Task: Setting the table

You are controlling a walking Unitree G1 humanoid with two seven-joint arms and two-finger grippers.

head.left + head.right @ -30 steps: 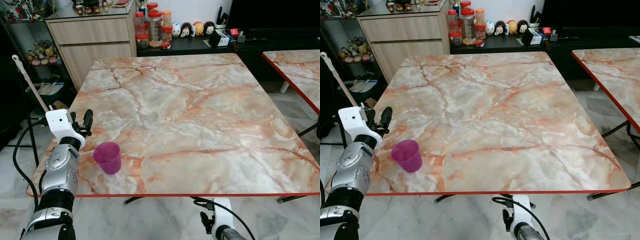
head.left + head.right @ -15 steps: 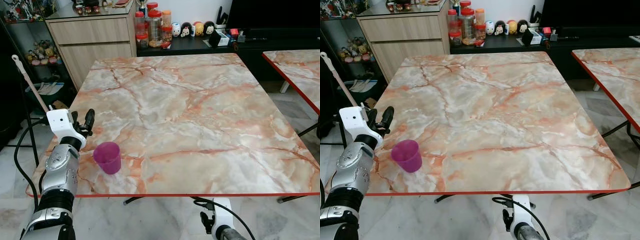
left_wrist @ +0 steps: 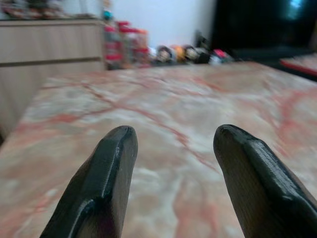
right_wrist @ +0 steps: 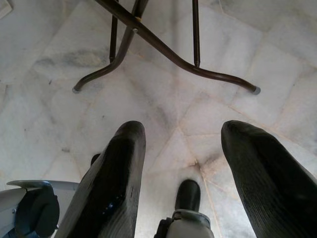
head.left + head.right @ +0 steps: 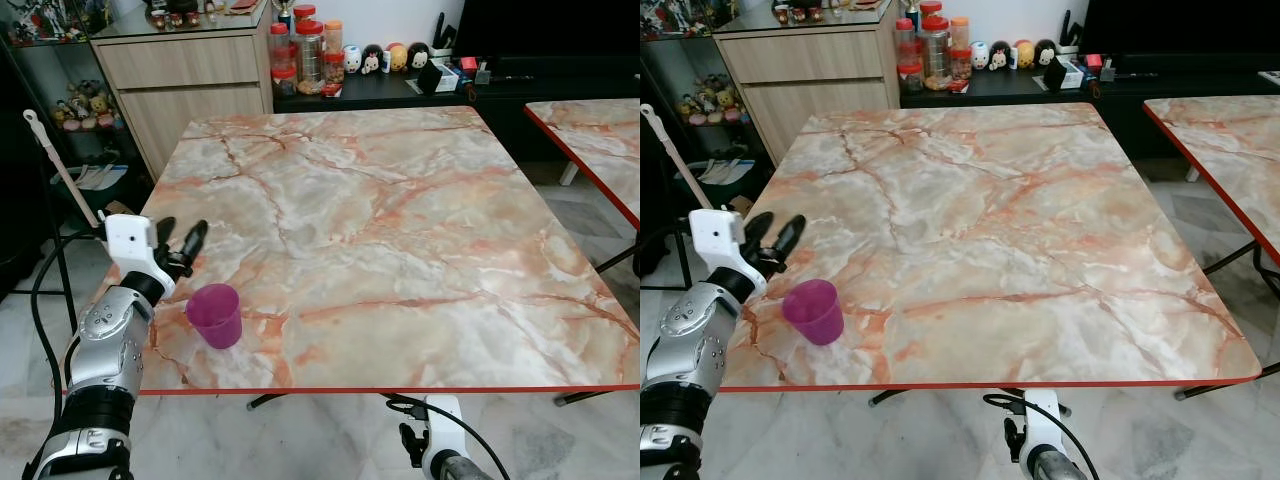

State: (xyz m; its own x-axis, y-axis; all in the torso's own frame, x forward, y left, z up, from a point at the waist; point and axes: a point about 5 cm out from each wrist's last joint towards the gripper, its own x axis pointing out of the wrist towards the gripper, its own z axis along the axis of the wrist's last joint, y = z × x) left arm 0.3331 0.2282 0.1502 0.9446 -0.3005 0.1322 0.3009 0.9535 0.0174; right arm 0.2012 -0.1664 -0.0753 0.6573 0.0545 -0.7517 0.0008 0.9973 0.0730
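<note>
A magenta plastic cup [image 5: 215,314] stands upright near the front left corner of the marble-patterned table [image 5: 400,220]. My left gripper [image 5: 181,240] hovers over the table's left edge, just behind and left of the cup, open and holding nothing. In the left wrist view its two black fingers [image 3: 101,183] point across the bare tabletop. My right gripper [image 4: 181,168] hangs open below the table's front edge, over the tiled floor and the table legs [image 4: 148,39].
A second marble table [image 5: 590,140] stands to the right across a gap. Behind the table are a wooden cabinet [image 5: 185,85] and a dark low shelf with jars [image 5: 305,55] and figurines. A white stick [image 5: 60,165] leans at the left.
My left gripper has moved slightly forward and right over the table edge, and its fingers now show spread apart. The cup has not moved.
</note>
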